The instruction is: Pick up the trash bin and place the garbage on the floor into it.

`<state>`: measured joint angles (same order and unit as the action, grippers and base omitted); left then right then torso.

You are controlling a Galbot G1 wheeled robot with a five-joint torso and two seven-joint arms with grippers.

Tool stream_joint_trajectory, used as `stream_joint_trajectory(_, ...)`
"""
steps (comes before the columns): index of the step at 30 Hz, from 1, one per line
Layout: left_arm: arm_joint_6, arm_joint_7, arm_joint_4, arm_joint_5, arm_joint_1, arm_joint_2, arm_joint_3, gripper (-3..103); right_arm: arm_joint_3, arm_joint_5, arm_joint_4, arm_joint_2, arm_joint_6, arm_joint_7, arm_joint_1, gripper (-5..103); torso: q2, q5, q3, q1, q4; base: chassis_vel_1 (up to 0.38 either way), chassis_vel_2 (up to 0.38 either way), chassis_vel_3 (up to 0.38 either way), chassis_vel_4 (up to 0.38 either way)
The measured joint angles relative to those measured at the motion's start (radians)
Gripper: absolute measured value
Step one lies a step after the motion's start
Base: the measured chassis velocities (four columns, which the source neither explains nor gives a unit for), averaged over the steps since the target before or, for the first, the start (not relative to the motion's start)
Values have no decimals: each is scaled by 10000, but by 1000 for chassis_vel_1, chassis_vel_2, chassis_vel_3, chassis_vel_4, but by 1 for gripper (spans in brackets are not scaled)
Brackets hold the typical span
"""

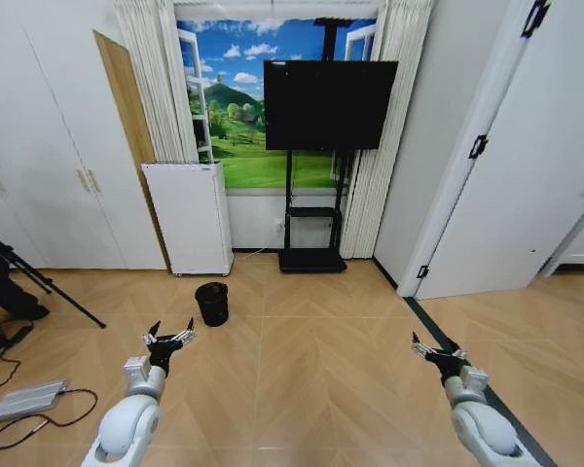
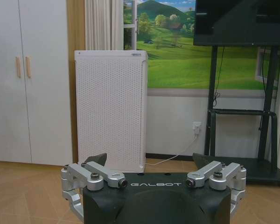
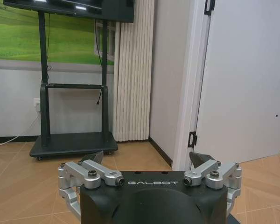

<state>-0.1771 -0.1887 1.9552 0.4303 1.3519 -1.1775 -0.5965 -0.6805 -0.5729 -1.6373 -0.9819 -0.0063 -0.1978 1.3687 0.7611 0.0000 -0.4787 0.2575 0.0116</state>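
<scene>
Two arms reach forward from us over a herringbone wood floor [image 1: 311, 370], and neither holds anything. Ahead, the largest thing we face is the wall mural of green hills and blue sky [image 1: 243, 97], flanked by white curtains [image 1: 156, 78]. In front of it a dark television [image 1: 329, 103] stands on a black wheeled stand [image 1: 312, 233], its base resting on the floor by the wall. To the left of the stand is the tall white perforated appliance [image 1: 188, 218], upright against the wall beside white cabinet doors [image 1: 39, 156]; from the left wrist we see it straight ahead [image 2: 110, 109], with a cord running from a wall socket [image 2: 196, 127] beside it. A white door [image 1: 526, 175] closes the right side of the room.

The trash bin [image 1: 212, 304] stands upright on the floor just in front of the appliance, slightly to its right, well apart from both arms and nearer our left one.

Our left pincer [image 1: 169, 338] hovers well above the floor, short of the bin, its fingers [image 2: 94, 161] spread wide. Our right pincer [image 1: 431, 351] hangs at about the same height on the other side, also spread, with its fingertips [image 3: 199, 158] apart.

A flat grey device [image 1: 24, 399] with a looped black cable lies on the floor at far left.
</scene>
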Motion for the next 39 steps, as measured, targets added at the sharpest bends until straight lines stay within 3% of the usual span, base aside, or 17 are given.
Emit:
stream_joint_trajectory(12,0,1,0,0,0,1,-3,100,0,0,0,0,0,0,0,100,-1,-3,0,-2,-7,95,84,-76,-88)
stream_joint_trajectory(17,0,1,0,0,0,0,0,100,0,0,0,0,0,0,-1,100,-1,2,0,-2,4,5,13,2,-9)
stream_joint_trajectory(39,0,1,1,0,0,0,-1,100,0,0,0,0,0,0,0,100,-1,0,0,-2,2,28,29,-29,-27)
